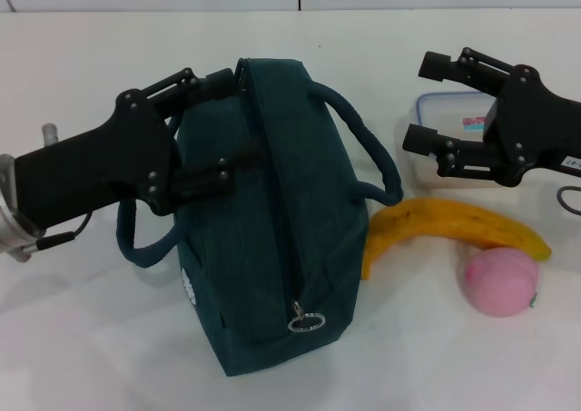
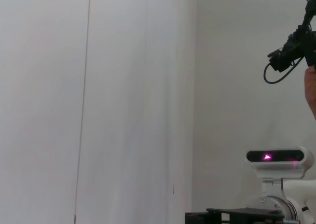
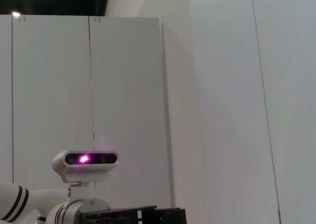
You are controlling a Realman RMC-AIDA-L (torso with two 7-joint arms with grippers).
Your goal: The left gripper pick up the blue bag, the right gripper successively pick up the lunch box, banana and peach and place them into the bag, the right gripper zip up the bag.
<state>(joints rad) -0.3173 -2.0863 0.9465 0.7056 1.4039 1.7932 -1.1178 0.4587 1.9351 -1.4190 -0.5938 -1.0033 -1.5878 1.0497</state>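
Observation:
The blue bag [image 1: 272,220] lies in the middle of the table in the head view. Its zip runs along the top to a ring pull [image 1: 306,320] at the near end, and the zip looks closed. My left gripper [image 1: 231,125] is open at the bag's left upper side, with its fingers above the fabric near the far end. My right gripper [image 1: 418,102] is open at the right, just over the lunch box [image 1: 447,112]. The banana [image 1: 454,225] lies in front of the box, beside the bag. The peach [image 1: 499,282] sits just in front of the banana. Both wrist views show mostly walls.
One bag handle [image 1: 136,243] loops out on the left under my left arm. The other handle [image 1: 368,152] arches on the right toward the banana. The white table [image 1: 91,338] extends in front of the bag.

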